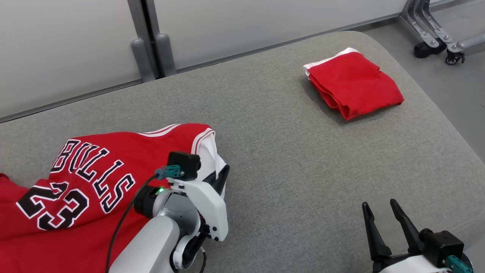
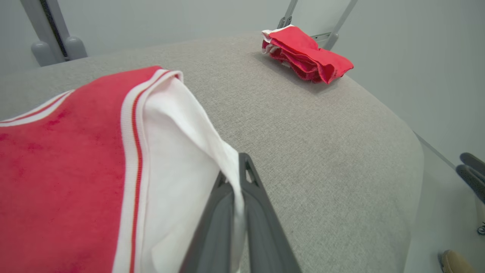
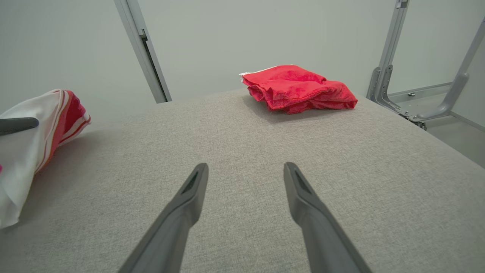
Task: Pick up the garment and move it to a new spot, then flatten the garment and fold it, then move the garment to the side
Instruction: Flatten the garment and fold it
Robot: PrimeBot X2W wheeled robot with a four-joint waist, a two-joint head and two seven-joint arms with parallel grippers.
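Note:
A red jersey (image 1: 94,178) with "BULLS 23" in black and white lies rumpled at the lower left of the grey cushion (image 1: 288,159). My left gripper (image 1: 223,172) is shut on the jersey's white inner edge (image 2: 178,151), with the fabric pinched between its fingers (image 2: 257,197) and lifted a little. The jersey's held edge (image 3: 34,136) also hangs at the left of the right wrist view. My right gripper (image 1: 380,208) stands open at the lower right, above bare cushion (image 3: 242,151), holding nothing.
A folded red garment (image 1: 352,83) with white trim lies at the cushion's far right. Behind the cushion runs a pale wall with grey posts (image 1: 151,49). A metal frame on castors (image 1: 439,38) stands on the floor at the upper right.

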